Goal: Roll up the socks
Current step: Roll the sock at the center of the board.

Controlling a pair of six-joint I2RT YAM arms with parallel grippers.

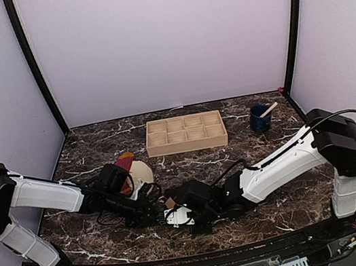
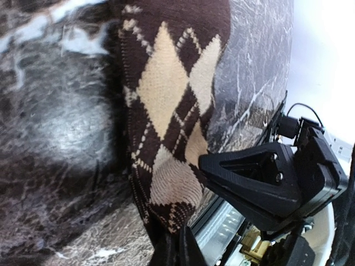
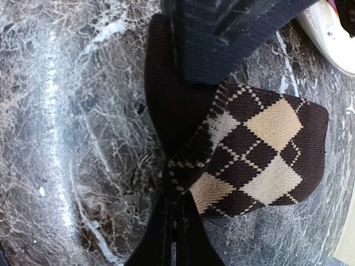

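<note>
Brown-and-tan argyle sock (image 3: 260, 149) lies on the counter (image 3: 66, 138), low centre of the overhead frame. We see the left hand (image 2: 176, 249) and right hand (image 3: 175, 233) both pinching it, its length running between them.

The counter (image 1: 262, 218) looks like dark stone with white veins, smooth and shiny (light glints off it). The argyle sock (image 2: 166, 100) is soft knitted cloth, matt and a little fuzzy, with tiny stitches showing. The tray (image 1: 187, 148) is pale bare wood with a dull finish, and the right arm (image 1: 283, 160) wears smooth, slightly glossy white plastic covers with black matt plastic parts.
</note>
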